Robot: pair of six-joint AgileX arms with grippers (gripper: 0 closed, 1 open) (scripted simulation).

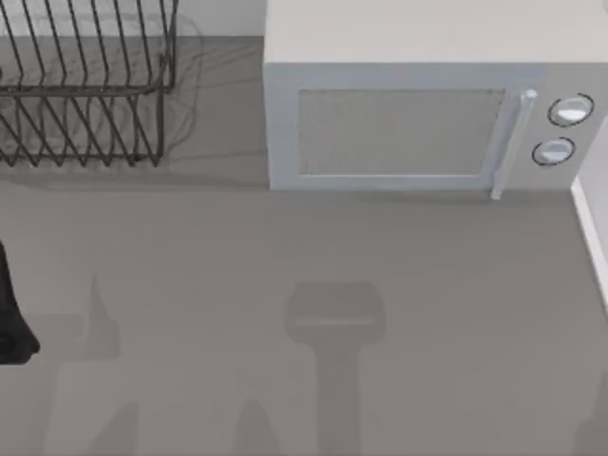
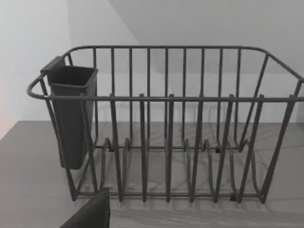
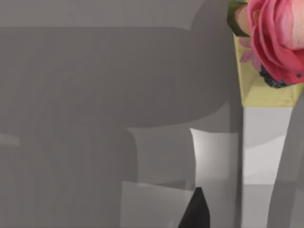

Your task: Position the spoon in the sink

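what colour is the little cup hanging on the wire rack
Dark grey plastic cup, matching the dark wire dish rack; clearest in the left wrist view.

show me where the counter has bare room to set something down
The widest bare patch is the grey counter in front of the microwave, running left below the dish rack. A narrower gap sits between rack and microwave. The back edge is crowded by those two. The left arm sits at the left edge.
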